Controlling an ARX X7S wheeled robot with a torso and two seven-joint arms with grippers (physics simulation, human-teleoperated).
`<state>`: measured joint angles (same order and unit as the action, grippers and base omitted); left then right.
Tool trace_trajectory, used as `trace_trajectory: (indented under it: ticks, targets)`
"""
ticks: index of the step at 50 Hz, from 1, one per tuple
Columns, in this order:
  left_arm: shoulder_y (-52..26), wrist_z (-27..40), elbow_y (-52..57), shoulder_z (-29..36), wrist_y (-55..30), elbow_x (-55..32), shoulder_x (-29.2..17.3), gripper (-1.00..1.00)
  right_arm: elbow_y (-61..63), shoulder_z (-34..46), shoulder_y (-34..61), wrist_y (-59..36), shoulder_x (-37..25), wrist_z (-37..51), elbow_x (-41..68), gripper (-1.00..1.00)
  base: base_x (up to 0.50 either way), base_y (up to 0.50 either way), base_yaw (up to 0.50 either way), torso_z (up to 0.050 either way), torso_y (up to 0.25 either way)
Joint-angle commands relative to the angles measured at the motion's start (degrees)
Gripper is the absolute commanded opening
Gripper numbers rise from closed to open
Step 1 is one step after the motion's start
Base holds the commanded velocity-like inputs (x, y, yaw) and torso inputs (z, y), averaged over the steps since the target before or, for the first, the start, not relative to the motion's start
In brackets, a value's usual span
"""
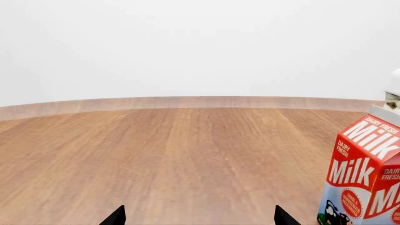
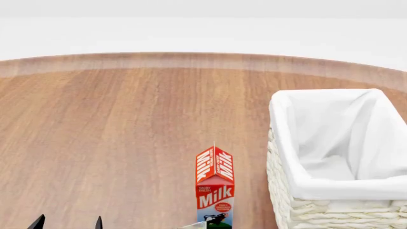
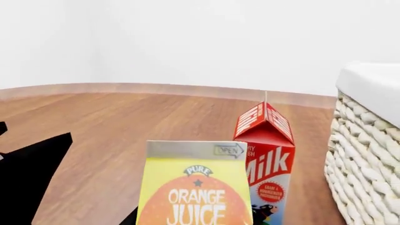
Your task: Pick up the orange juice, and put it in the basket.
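**A:** Which step are we on?

**B:** The pick, I'd say, and not yet closed out. The orange juice (image 3: 194, 190) stands upright directly in front of the right gripper (image 3: 84, 206), very close to it. It is on the table (image 1: 187, 154), not in the basket (image 3: 368, 140).

**A:** Is the right gripper holding it?

**B:** I cannot tell. One dark finger (image 3: 34, 180) shows off to one side of the carton, apart from it. The other finger is not clearly in sight, so whether the jaws are spread or pressed on the carton stays unknown.

**A:** And the left gripper (image 1: 200, 219)?

**B:** Spread wide, with bare table between its two tips. The Milk carton (image 1: 366, 178) stands ahead of it and off to its right — not the carton we want.

**A:** What lies beyond the juice?

**B:** Further out from the right gripper, just past the juice, is that same Milk carton. The basket sits beyond that again, to the gripper's right, well clear of both cartons.

**A:** So the next move?

**B:** Probably get both fingers squarely around the juice and close. Then lift high enough to clear the Milk carton's peak and the cloth-lined rim, and carry it forward and right — without nudging the Milk carton over.
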<state>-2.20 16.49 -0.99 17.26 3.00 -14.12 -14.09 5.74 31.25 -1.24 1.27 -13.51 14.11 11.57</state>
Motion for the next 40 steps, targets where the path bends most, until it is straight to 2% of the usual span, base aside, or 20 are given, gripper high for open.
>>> trace_trajectory:
  ticks: [1,40]
  targets:
    - [-0.1,0.2,0.0,0.3,0.1,-0.2,-0.2,1.00,8.2,-0.4,0.1,-4.1,-1.5,1.5,-2.3,-1.00,0.00,0.00,0.00,0.000,0.000]
    - [-0.3,0.9,-0.1,1.1,0.3,-0.8,-0.8,1.00,23.9,-3.1,4.0,-15.7,-4.5,5.1,-0.8,-1.00,0.00,0.00,0.00,0.000,0.000]
